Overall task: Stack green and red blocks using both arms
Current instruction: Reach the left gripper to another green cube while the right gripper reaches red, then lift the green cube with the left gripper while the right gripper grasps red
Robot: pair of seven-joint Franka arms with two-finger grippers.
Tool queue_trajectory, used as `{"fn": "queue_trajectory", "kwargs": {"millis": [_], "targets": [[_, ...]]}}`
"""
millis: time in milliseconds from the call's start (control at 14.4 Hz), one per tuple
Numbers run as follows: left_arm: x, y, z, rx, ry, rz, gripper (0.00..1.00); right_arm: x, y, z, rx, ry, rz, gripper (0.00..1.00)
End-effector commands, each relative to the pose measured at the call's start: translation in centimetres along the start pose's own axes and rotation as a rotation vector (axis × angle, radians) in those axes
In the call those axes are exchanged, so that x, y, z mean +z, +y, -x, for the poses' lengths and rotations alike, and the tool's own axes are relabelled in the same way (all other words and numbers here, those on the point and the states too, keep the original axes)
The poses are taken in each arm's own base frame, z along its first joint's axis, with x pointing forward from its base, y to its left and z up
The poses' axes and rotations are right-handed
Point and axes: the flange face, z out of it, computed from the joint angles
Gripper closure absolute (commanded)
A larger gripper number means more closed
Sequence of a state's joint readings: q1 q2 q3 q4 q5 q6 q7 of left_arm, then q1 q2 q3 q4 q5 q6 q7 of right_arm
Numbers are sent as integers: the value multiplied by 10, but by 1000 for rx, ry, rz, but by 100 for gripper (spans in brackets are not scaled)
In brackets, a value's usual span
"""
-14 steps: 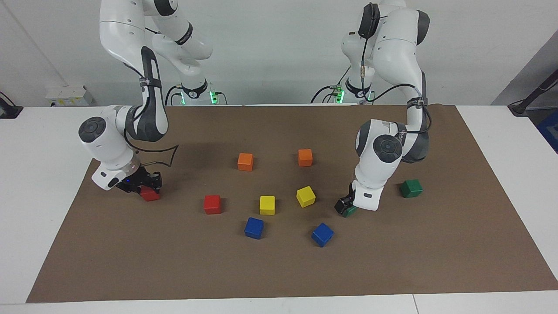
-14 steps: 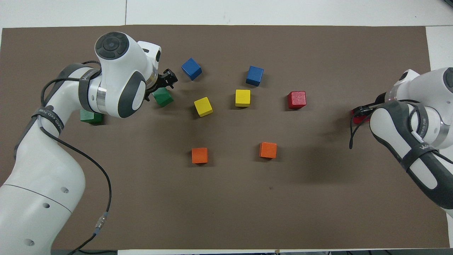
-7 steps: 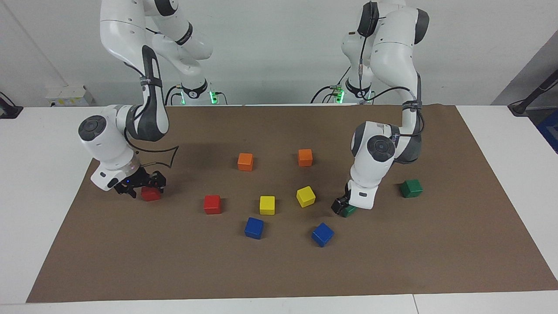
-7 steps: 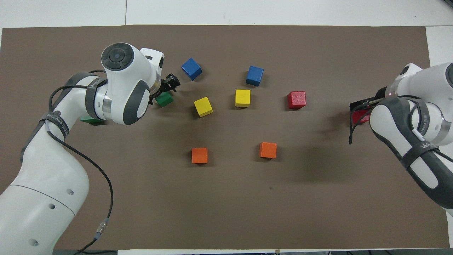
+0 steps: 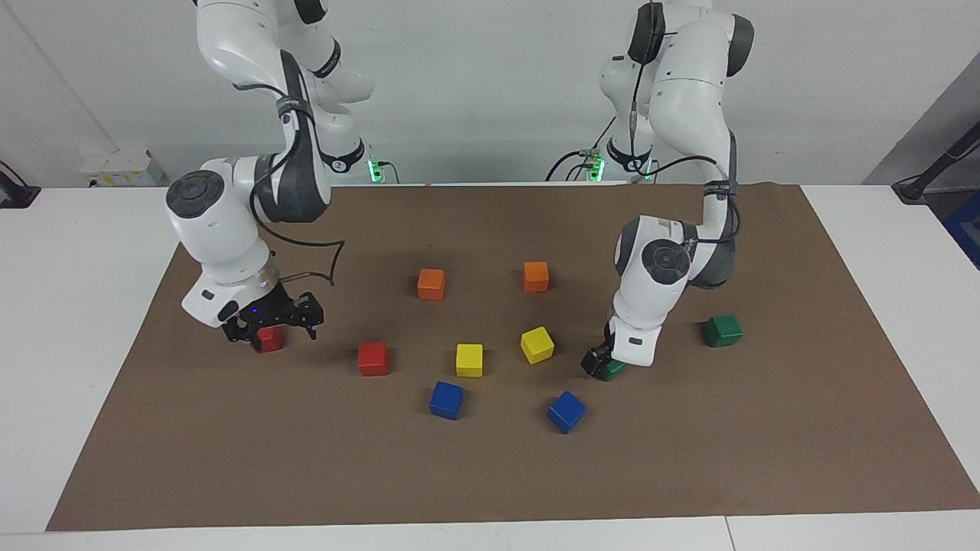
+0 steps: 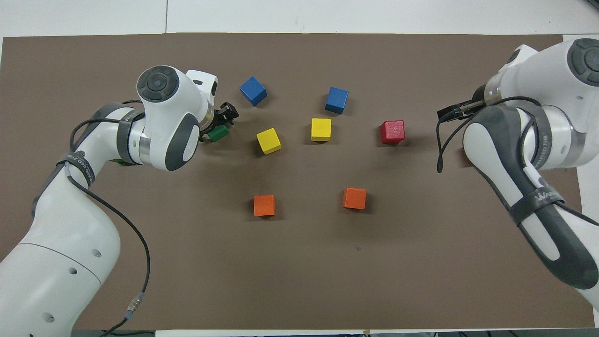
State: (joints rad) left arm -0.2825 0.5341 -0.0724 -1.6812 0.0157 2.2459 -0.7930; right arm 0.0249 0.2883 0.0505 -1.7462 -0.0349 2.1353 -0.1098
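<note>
My right gripper (image 5: 272,329) is open and is raised clear of a red block (image 5: 266,339) at the right arm's end of the mat. In the overhead view that arm hides this block. A second red block (image 5: 373,358) (image 6: 392,131) lies free toward the middle. My left gripper (image 5: 598,361) (image 6: 223,117) is down at a green block (image 5: 612,370) (image 6: 218,134) on the mat. The second green block (image 5: 722,330) lies beside it, toward the left arm's end. In the overhead view the left arm covers most of it.
On the brown mat (image 5: 490,474) lie two orange cubes (image 5: 431,284) (image 5: 536,276) nearer to the robots. Two yellow cubes (image 5: 469,360) (image 5: 537,344) are in the middle, and two blue cubes (image 5: 446,399) (image 5: 566,411) lie farther out.
The right gripper has risen off its red block and shifted toward the middle, and the block stays on the mat. The left arm has shifted slightly at its green block.
</note>
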Motion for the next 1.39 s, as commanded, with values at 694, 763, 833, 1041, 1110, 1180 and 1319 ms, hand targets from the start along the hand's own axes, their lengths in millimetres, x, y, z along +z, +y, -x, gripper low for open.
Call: {"fn": "queue_trajectory", "kwargs": {"millis": [694, 763, 833, 1041, 1110, 1180, 1319], "targets": [[-117, -108, -48, 176, -100, -110, 100, 48, -112, -34, 139, -56, -7, 0], [-119, -122, -55, 257, -116, -110, 100, 59, -110, -34, 164, -70, -6, 0], [-117, -134, -61, 335, -128, -106, 100, 64, -107, -34, 184, -72, -4, 0], [-110, -176, -78, 425, -144, -95, 100, 73, -97, -31, 208, -83, -2, 0], [-108, -188, -81, 441, -136, -89, 100, 77, -89, -31, 221, -88, -2, 0], [-103, -200, -85, 451, -130, -84, 100, 79, -87, -31, 233, -89, -13, 0], [-99, -212, -87, 484, -130, -79, 100, 88, -88, -29, 251, -99, -37, 0]]}}
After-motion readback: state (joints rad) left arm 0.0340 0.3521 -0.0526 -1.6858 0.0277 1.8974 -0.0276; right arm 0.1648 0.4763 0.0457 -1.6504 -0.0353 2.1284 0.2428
